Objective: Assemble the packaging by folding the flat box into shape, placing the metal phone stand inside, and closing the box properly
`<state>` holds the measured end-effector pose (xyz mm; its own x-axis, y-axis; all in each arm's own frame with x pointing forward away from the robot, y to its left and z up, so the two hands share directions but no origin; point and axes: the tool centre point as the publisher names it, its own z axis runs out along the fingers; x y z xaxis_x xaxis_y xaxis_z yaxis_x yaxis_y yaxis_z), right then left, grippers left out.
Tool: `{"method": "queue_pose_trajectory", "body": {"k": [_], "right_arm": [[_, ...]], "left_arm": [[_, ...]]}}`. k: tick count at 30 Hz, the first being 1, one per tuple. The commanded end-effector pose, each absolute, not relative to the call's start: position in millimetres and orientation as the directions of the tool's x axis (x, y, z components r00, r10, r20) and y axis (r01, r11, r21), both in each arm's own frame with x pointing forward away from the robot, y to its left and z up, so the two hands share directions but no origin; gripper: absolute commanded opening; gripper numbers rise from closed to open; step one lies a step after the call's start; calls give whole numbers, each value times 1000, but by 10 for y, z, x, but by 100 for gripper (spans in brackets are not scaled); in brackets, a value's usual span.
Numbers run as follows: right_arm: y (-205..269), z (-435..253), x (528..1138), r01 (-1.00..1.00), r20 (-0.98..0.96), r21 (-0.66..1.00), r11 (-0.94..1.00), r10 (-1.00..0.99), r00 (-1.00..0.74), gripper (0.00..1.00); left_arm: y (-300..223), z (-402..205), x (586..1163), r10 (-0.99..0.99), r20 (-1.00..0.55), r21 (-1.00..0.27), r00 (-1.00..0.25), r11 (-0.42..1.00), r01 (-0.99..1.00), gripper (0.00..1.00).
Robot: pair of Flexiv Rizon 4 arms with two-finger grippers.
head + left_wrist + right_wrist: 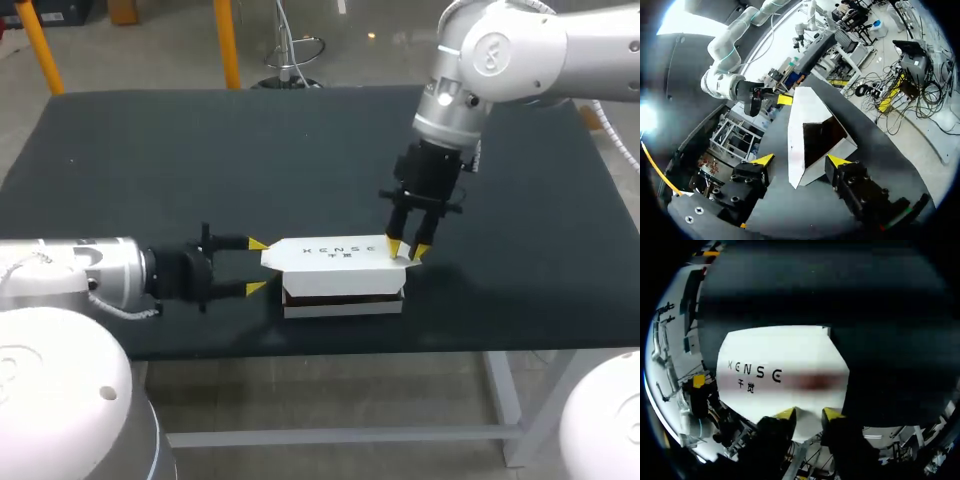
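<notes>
Now the right gripper, tips slightly apart on the lid, should press down evenly. Left gripper, spread wide at the box end, can steady it.

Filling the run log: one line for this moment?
box: left end open | left gripper: open, at that end | right gripper: atop box's other end

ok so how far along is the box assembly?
Done: the box is folded into shape, lid lying over the top. In hand: the right gripper sits on the lid's right end; the left gripper is open around the left end, which gapes open, dark inside. Left: closing that end. The phone stand isn't visible, so I can't tell if it's inside.
</notes>
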<state>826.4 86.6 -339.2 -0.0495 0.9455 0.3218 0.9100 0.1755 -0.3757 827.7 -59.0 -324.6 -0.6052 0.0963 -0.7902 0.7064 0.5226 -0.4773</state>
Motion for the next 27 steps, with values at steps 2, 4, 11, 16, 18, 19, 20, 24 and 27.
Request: {"method": "queue_pose_trajectory", "body": {"k": [2, 4, 11, 16, 18, 19, 20, 24, 27], "right_arm": [[869, -3395, 8244, 913, 323, -369, 175, 945, -51, 38], [870, -3395, 8243, 913, 322, -368, 174, 945, -51, 38], [862, -3394, 8231, 917, 320, -362, 168, 946, -47, 38], [841, -3394, 8226, 920, 323, -358, 163, 945, -41, 39], [837, -3400, 8227, 920, 326, -357, 161, 944, -39, 40], [836, -3403, 8227, 920, 327, -357, 161, 944, -38, 40], [836, -3407, 8225, 920, 327, -358, 161, 944, -38, 40], [835, -3415, 8222, 920, 327, -358, 157, 944, -34, 40], [829, -3422, 8219, 921, 328, -357, 154, 944, -31, 39]], "left_arm": [[-344, -2992, 8177, 222, -696, -487, -683, 553, 676, 89], [-334, -2972, 8180, 257, -668, -480, -698, 568, 668, 100], [-290, -2962, 8263, 346, -501, -427, -794, 699, 574, 100], [-290, -2962, 8263, 346, -501, -427, -794, 699, 574, 100], [-290, -2962, 8263, 346, -501, -427, -794, 699, 574, 100], [-290, -2962, 8263, 346, -501, -427, -794, 699, 574, 100], [-290, -2962, 8263, 346, -501, -427, -794, 699, 574, 100], [-290, -2962, 8263, 346, -501, -427, -794, 699, 574, 100], [-297, -2882, 8256, 332, -476, -523, -814, 638, 565, 100]]}}
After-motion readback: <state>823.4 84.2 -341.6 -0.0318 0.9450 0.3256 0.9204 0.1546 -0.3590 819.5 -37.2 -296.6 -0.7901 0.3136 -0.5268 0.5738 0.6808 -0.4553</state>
